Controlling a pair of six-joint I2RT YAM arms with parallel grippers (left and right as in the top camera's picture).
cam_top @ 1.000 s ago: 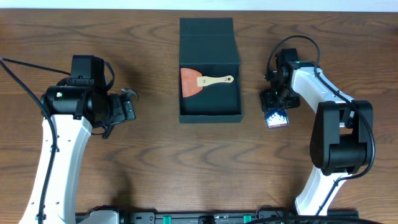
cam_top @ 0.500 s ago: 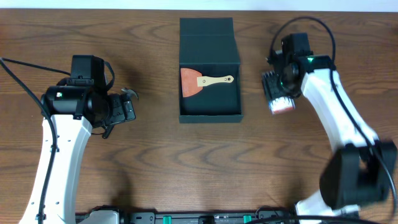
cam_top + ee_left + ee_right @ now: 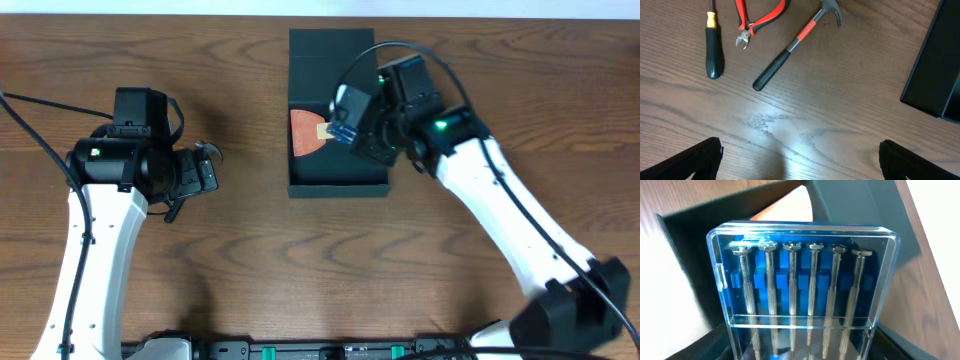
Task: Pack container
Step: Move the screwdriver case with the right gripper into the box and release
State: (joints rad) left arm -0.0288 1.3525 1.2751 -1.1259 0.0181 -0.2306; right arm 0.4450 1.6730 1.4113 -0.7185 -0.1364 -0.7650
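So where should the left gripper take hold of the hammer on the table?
Probably the black grip of the hammer, coming straight down with the left gripper turned across the shaft: it lies flat and diagonal, nothing touching it.

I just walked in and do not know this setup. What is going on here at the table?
The right gripper holds a clear case of precision screwdrivers above the open dark teal container, where a wooden-handled scraper lies inside. The left gripper is open and empty above the table, to the container's left. Below it lie a hammer, red pliers and a black-handled screwdriver.
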